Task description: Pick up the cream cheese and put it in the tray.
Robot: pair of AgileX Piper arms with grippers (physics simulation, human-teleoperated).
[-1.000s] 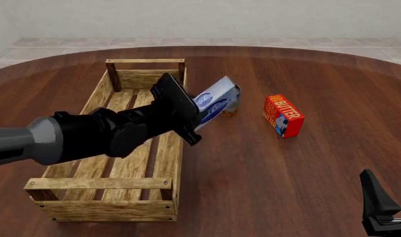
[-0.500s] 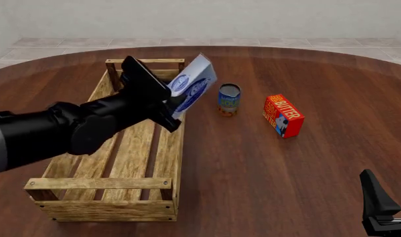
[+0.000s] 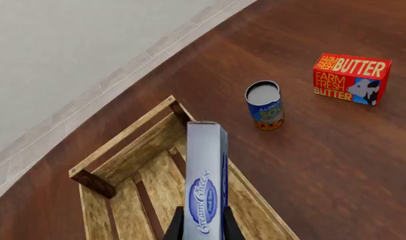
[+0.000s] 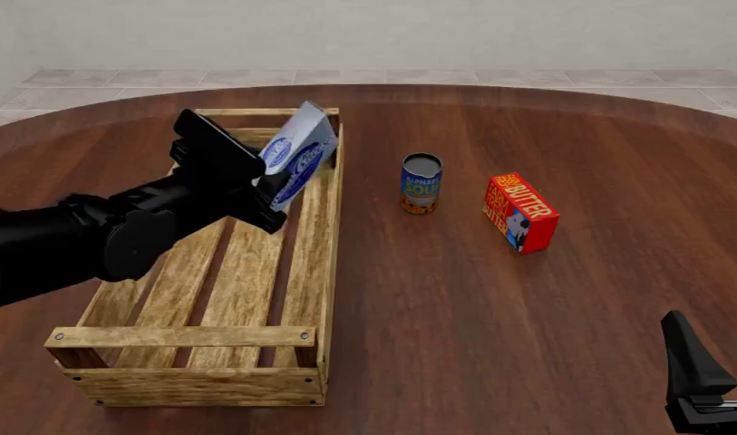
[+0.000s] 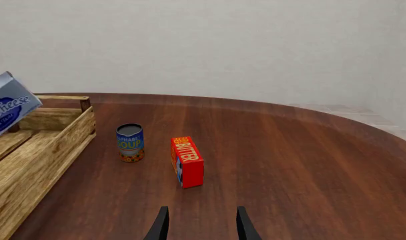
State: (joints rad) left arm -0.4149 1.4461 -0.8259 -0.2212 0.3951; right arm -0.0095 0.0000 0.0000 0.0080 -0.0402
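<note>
Dark brown wood covered the round tabletop (image 4: 489, 299), and behind it stood a pale wall with a strip of light floor tiles. On the left part of the tabletop lay the tray (image 4: 325, 272), a long crate of light wooden slats with raised rails at both ends. The left gripper (image 4: 262, 186) was clenched on the cream cheese (image 4: 298, 156) and held it in the air, tilted, above the far end of the tray and not touching the slats. From the left wrist view the cream cheese (image 3: 206, 180) stood on its narrow edge between the two fingers, with the blue oval logo on its side, and the far corner of the tray (image 3: 123, 150) was under it. To the right of the tray, apart from it, a blue and yellow can (image 4: 421, 183) stood upright, and further to the right a red butter box (image 4: 519, 213) stood on its edge. The right gripper (image 5: 200, 225) waited low at the near right side of the tabletop, well apart from all things; its fingers were spread and held nothing.
</note>
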